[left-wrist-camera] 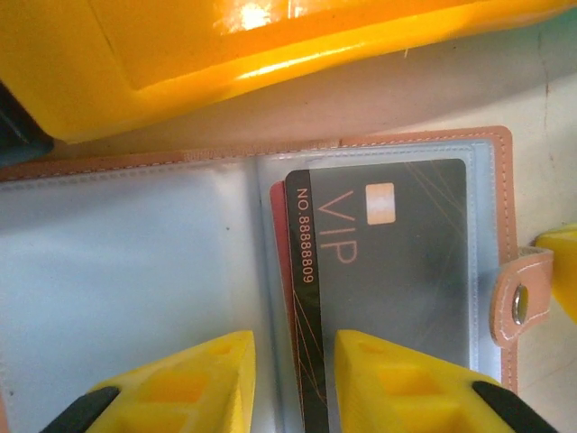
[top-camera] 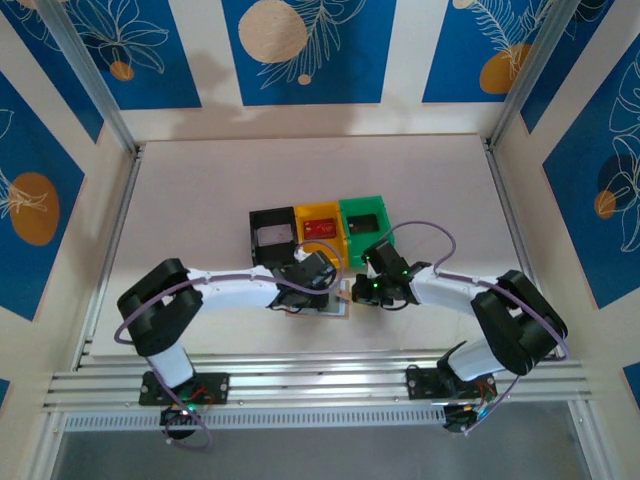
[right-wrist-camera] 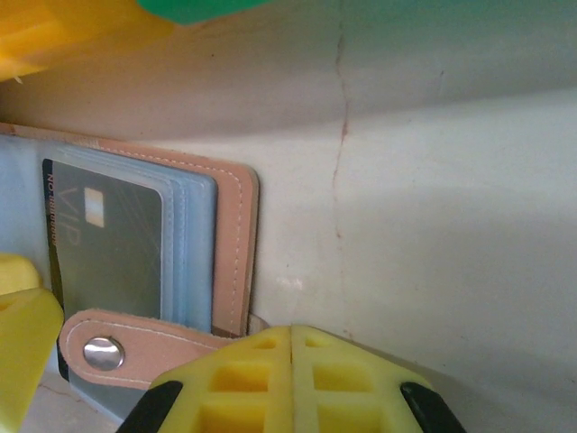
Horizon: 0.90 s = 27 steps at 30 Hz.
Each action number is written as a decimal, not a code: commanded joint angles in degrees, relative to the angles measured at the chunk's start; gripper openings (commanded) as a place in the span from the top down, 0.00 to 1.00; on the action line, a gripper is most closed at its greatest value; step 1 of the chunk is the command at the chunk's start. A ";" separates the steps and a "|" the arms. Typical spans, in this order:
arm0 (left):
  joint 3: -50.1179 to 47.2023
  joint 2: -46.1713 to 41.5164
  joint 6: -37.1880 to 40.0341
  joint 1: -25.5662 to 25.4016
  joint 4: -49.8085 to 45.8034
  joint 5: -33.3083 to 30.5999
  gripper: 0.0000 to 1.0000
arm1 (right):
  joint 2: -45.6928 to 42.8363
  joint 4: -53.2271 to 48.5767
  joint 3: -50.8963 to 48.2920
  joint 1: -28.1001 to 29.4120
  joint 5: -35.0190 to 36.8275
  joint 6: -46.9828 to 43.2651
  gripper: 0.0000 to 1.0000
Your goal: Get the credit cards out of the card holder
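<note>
Where blue panels [top-camera: 310, 50] with white leaves and orange discs are covering the pale walls, a beige tabletop [top-camera: 200, 200] is lying between them, with aluminium rails [top-camera: 320, 385] running along its near edge. The left arm [top-camera: 230, 285] and the right arm [top-camera: 460, 290] are angling inward, their wrists close together near the middle. Just beyond them a black bin [top-camera: 255, 235], a yellow bin [top-camera: 320, 207] and a green bin [top-camera: 362, 202] are standing side by side in a row. The card holder [left-wrist-camera: 135, 271] is lying open and flat on the tabletop, just in front of the yellow bin. The credit cards [left-wrist-camera: 388, 262] are sitting in the pocket beside its snap tab [left-wrist-camera: 518, 302], a dark VIP card over a red one [left-wrist-camera: 278, 234]. The left jaws are standing apart, straddling the dark card's edge. The right jaws are pressing together beside the tab. In the right wrist view a thin crack [right-wrist-camera: 341, 135] is running across the pale surface.
</note>
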 commanded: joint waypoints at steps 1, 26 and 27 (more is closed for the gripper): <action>0.96 0.91 0.07 -0.31 -1.46 0.33 0.69 | 3.61 1.67 -0.15 1.68 0.06 1.16 0.96; -0.82 -1.53 -1.57 -0.31 2.25 1.24 0.70 | 5.08 5.63 1.37 7.05 -0.82 2.27 0.96; -0.99 -1.62 -1.76 -0.32 2.75 1.50 0.70 | 5.28 5.88 1.49 7.07 -1.42 2.07 0.96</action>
